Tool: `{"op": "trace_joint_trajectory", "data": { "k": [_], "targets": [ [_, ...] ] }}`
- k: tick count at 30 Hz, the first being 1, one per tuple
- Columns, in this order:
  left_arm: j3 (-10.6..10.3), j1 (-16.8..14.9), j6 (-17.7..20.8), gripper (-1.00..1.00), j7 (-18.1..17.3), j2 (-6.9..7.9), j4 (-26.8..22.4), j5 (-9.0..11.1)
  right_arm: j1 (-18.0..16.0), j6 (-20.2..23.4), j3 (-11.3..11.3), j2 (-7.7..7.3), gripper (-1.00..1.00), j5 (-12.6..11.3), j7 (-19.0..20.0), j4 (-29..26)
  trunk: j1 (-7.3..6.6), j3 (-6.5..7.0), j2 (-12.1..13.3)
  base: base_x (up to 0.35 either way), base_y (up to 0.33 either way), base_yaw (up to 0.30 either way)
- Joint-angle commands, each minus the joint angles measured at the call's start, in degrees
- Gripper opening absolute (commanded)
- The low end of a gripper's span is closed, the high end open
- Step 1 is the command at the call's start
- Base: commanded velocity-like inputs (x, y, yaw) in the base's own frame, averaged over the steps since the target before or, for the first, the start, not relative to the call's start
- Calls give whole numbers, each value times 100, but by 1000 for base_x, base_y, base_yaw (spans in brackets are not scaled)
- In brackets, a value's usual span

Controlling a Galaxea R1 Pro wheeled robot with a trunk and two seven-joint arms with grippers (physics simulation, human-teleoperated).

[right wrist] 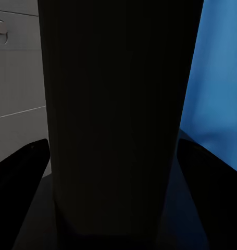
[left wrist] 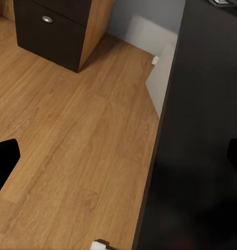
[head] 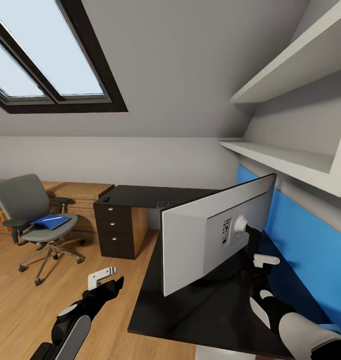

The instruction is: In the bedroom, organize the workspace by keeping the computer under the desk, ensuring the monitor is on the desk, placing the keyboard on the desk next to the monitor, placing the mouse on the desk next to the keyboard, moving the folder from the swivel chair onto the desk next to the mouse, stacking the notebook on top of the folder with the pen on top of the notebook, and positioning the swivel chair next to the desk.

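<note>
The monitor (head: 210, 235) stands on the black desk (head: 190, 310) with its pale grey back toward me. My right gripper (head: 251, 240) reaches to its black stand (right wrist: 113, 104), with a finger (right wrist: 22, 166) pressed against each side, shut on it. The left gripper (head: 116, 285) hangs open over the wooden floor beside the desk edge, holding nothing. The swivel chair (head: 25, 200) stands far left with the blue folder (head: 49, 221) and the white pen (head: 51, 218) on its seat. The mouse (head: 106, 199) and part of the keyboard (head: 169, 204) lie on the desk's far wing. A pale box under the desk looks like the computer (left wrist: 162, 78). I cannot make out the notebook.
The desk's drawer unit (head: 113, 230) with silver knobs stands under the far wing. A light wooden cabinet (head: 78, 192) lines the back wall behind the chair. White shelves (head: 290, 160) jut over the blue wall panel (head: 310, 250) to the right. Open floor (head: 20, 310) lies on my left.
</note>
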Motion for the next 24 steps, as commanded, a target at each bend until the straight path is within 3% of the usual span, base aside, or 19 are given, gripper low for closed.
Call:
{"op": "trace_joint_trajectory", "data": {
  "k": [1, 19, 24],
  "targets": [
    [-13, -5, 4, 100, 59, 6, -7, 59, -7, -23, 56, -3, -100, -25, -24, -5, 0, -7, -5, 0, 0, 0],
    [-13, -5, 13, 100, 59, 6, -6, 77, -5, -23, 56, -5, -100, -25, -24, 1, 0, -7, -5, 63, 0, 0],
    [-13, -5, 13, 100, 59, 6, -6, 77, -7, -18, 56, -8, -100, -25, -22, 2, 0, -7, -5, 191, 0, 0]
  ]
}}
